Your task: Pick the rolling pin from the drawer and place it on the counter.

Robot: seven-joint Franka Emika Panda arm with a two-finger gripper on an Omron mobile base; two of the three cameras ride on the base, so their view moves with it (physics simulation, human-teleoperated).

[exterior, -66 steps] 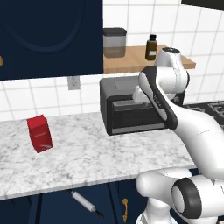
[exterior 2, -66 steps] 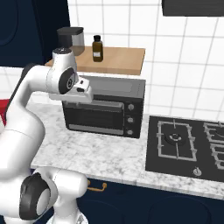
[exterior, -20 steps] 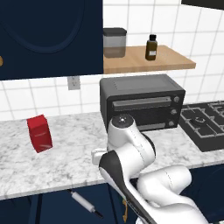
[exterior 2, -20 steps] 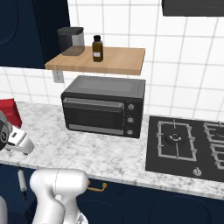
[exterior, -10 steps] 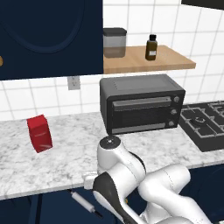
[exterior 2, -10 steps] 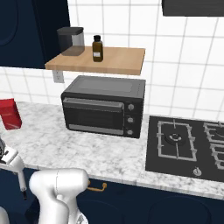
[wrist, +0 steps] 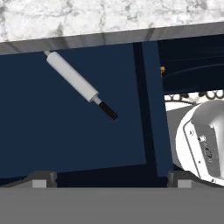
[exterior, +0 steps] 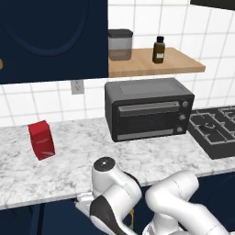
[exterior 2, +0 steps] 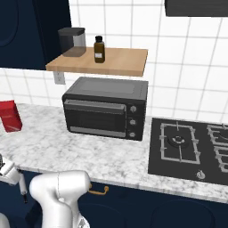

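Down from its high pose in front of the toaster oven (exterior: 149,109) the arm has swung, folding low against the front of the tabletop (exterior: 69,160) so that the hand now looks into the open drawer (wrist: 74,113) below the marble edge. That drop makes sense, since the rolling pin (wrist: 72,78) lies inside the drawer, and nothing can be gripped from above the slab. In the hand view the pin rests flat on the dark drawer floor, ahead of the pincer (wrist: 109,179) and off to its left, lying diagonally with one black handle toward the pincer and the far end tucked just under the stone lip. The pincer hangs clear of it, well apart, its two finger tips spread to full width and holding nothing; keeping them wide suits a descent onto the pale barrel. Because the pin lies slantwise, the hand would probably need to roll so the fingers straddle the barrel across its length. On the tabletop, beyond the pincer, the red box (exterior: 41,140) stands upright, and open marble beside it looks suitable for the later placing.
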